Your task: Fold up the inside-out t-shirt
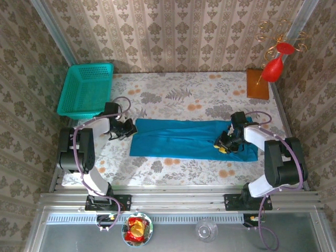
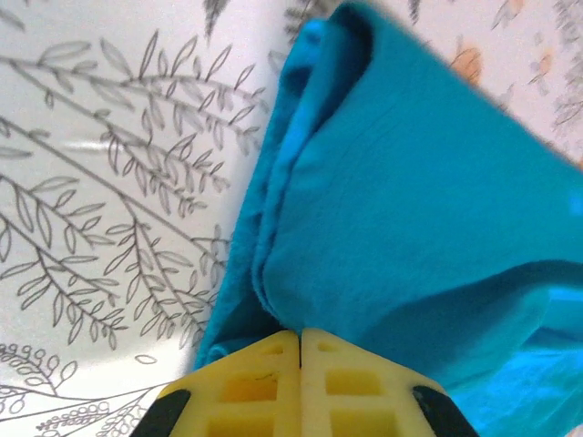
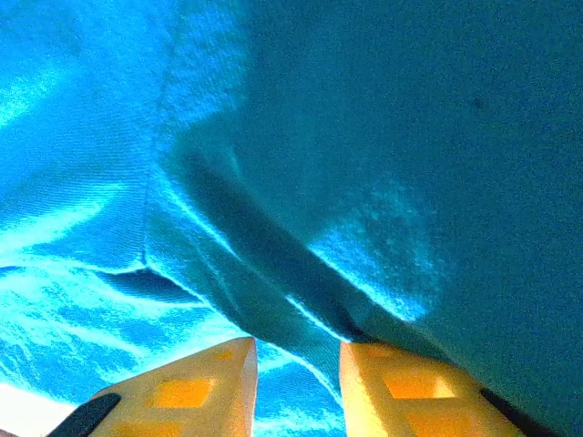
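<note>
1. Pinching left edge of inside-out t-shirt [image 1: 178, 137] with left gripper [image 1: 124, 128], forearm low, pointing right.
2. Straddling cloth ridge near right end with right gripper [image 1: 224, 144], jaws apart, wrist tipped down.
3. Lying as long band across mid table [image 1: 173, 94].

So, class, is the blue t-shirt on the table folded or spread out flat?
Folded: the t-shirt lies as a long narrow band, with stacked layers showing at its left end.
</note>
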